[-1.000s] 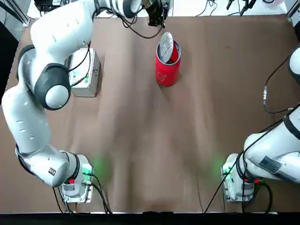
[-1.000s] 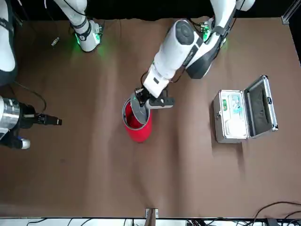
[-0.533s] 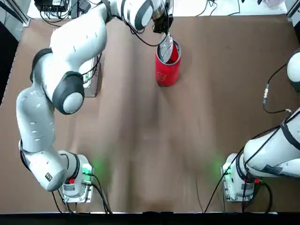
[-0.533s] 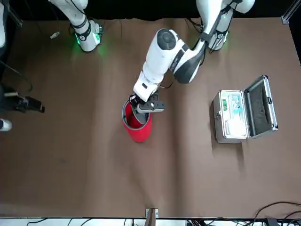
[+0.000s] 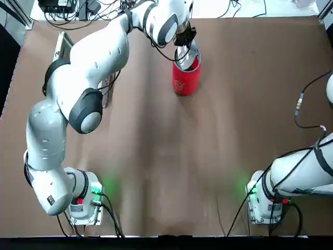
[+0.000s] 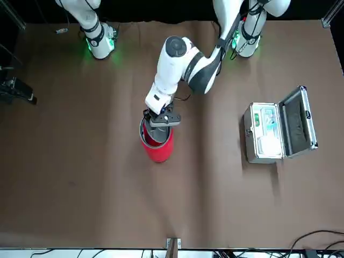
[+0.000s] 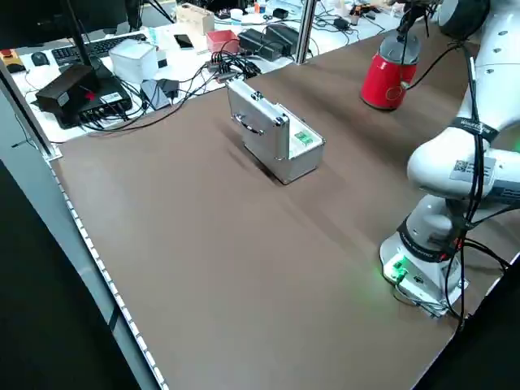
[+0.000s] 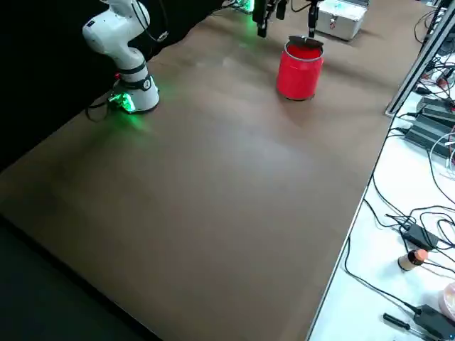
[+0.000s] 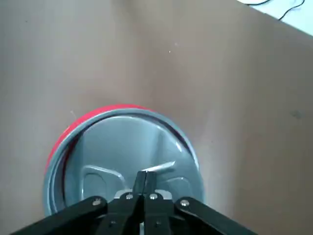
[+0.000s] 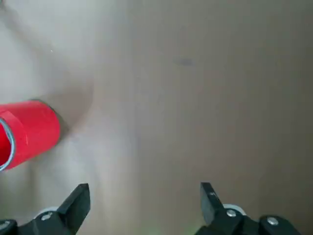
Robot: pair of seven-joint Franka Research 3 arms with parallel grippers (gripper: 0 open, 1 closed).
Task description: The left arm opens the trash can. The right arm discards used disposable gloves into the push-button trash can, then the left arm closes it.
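Observation:
The red trash can (image 5: 186, 79) (image 6: 157, 146) stands at the far middle of the table. Its silver-grey lid (image 9: 127, 147) is still tilted over the mouth, with a wide gap on one side. My left gripper (image 9: 143, 178) (image 6: 161, 119) is shut, and its joined fingertips touch the top of the lid. My right gripper (image 10: 143, 196) is open and holds nothing. It hovers well off to the robot's right, at the picture's edge in the front view (image 6: 19, 92), with the can (image 10: 27, 131) far from it. The gloves are out of view.
An open silver metal case (image 6: 269, 131) (image 7: 276, 134) sits on the robot's left side of the table. The left arm (image 5: 99, 57) stretches over that side. Cables and boxes lie beyond the far edge (image 7: 162, 73).
The lid has dropped from steeply tilted to less tilted as my left gripper swung over the can and onto it. My right gripper has drawn back farther toward the robot's right.

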